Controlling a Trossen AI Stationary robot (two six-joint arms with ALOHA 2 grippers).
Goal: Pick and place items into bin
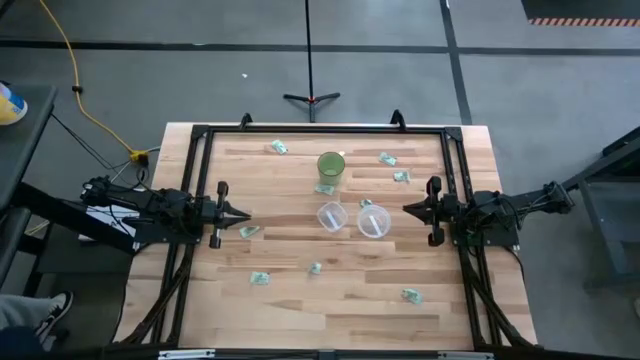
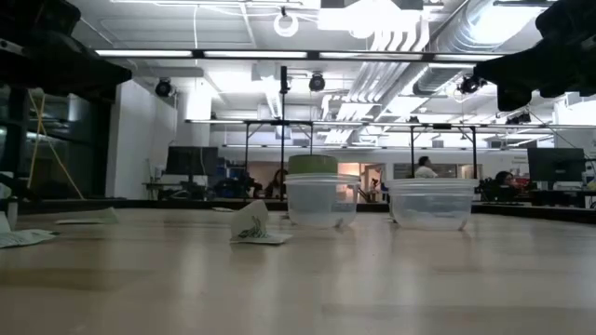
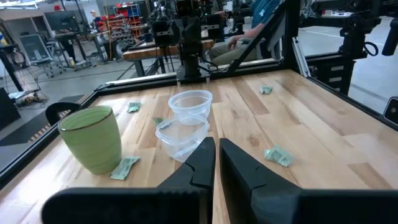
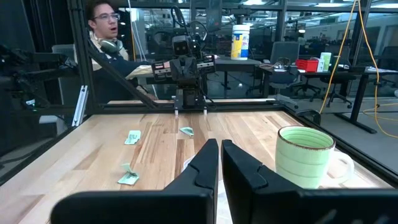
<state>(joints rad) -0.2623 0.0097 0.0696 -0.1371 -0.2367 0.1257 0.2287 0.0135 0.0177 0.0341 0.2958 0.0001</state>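
Note:
Several small pale green-and-white packets lie flat and scattered on the wooden table, among them one (image 1: 249,231) just beyond the left fingertips, one (image 1: 260,278), one (image 1: 410,294) and one (image 1: 387,158). Two clear plastic tubs (image 1: 331,216) (image 1: 373,221) stand side by side at the table's middle. My left gripper (image 1: 240,213) waits slightly open at the left side, pointing at the tubs and raised off the table. My right gripper (image 1: 408,208) waits shut at the right side, facing it. In the left wrist view, packets (image 3: 278,155) (image 3: 125,168) lie on either side of the slightly open gripper (image 3: 216,155).
A green cup (image 1: 331,167) stands just beyond the tubs, with a packet (image 1: 325,188) at its foot. A black frame (image 1: 320,128) runs around the table's edges. Bare wood stretches along the near edge. A person (image 4: 106,25) sits beyond the left side, and another arm mount (image 3: 189,37) stands opposite.

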